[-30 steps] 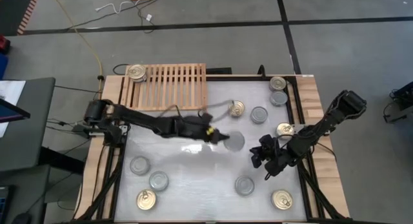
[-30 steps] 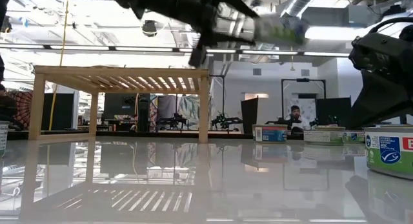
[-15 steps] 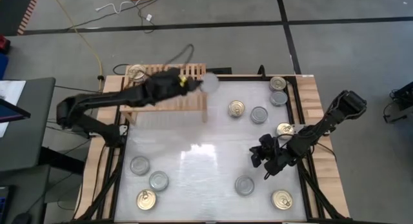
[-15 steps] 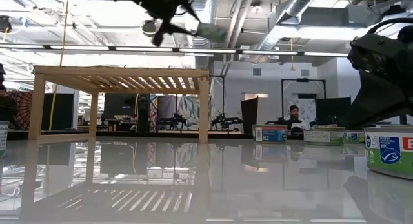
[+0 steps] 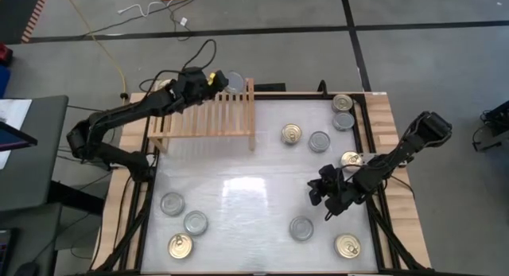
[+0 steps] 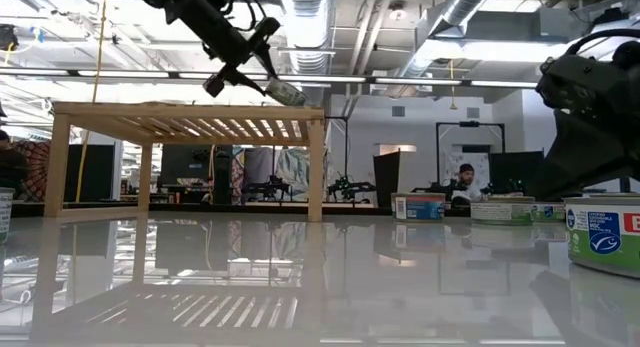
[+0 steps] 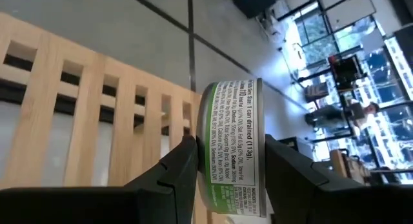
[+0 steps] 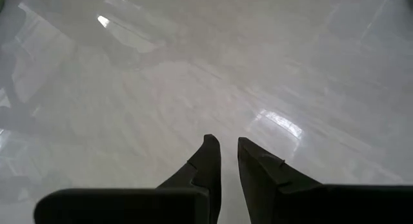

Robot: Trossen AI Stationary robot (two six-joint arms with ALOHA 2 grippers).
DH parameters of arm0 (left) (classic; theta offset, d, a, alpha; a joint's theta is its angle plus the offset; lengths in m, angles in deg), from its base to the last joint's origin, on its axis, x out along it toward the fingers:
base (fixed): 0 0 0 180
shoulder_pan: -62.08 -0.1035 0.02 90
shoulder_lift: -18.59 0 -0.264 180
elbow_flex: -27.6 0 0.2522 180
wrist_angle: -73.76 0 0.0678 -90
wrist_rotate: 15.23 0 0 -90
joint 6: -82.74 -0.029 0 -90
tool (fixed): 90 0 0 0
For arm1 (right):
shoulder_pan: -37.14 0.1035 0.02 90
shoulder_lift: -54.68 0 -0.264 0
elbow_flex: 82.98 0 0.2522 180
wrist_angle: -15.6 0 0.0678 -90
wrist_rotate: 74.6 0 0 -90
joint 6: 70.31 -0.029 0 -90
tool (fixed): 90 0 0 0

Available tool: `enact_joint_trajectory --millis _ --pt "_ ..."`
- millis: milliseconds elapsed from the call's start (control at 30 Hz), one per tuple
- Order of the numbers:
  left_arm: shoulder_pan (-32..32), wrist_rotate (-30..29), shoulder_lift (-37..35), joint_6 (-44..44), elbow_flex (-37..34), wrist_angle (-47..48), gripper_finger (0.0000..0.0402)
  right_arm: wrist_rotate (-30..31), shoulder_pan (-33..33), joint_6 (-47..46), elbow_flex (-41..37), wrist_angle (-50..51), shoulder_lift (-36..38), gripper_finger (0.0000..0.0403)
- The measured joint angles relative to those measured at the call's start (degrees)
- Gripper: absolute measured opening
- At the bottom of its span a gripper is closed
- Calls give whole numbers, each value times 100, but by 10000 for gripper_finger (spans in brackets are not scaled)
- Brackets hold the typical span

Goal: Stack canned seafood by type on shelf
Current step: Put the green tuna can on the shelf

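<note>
My left gripper (image 5: 227, 79) is shut on a silver-topped can (image 5: 235, 80) with a green-and-white label (image 7: 232, 146). It hangs over the far right corner of the light-wood slatted shelf (image 5: 205, 110), just above the slats in the low view (image 6: 285, 91). My right gripper (image 5: 320, 193) rests low over the white tabletop, right of centre, partly open and touching nothing (image 8: 224, 161). Loose cans sit on their bases on the table: gold tops (image 5: 292, 134) (image 5: 351, 159), silver tops (image 5: 319, 141) (image 5: 301, 227). My left gripper pinches the can between its two fingers (image 7: 184, 169), one on each flat end near the rim. The label wall (image 7: 233, 130) faces the wrist camera. The fingers reach in from the table's left side. The can is lifted clear and tilted above the shelf's slats.
More cans stand by the right edge (image 5: 342, 103) (image 5: 343, 121) (image 5: 347, 246) and in the near left corner (image 5: 172, 203) (image 5: 196, 222) (image 5: 180, 245). The left arm crosses the shelf's far left corner. The tabletop (image 5: 238, 188) has black side rails.
My left gripper has carried the can up from the middle of the table, then toward the far edge and leftward, to a spot over the shelf's far right corner. It stayed shut on the can throughout.
</note>
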Motion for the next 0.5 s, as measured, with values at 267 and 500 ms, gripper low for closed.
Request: enact_joint_trajectory --millis 267,500 --pt "-2 210 7 -154 -2 206 146 -1 -116 -18 0 72 0 82" --pt "-5 229 82 -600 -2 256 146 -2 -73 -20 0 64 -1 82"
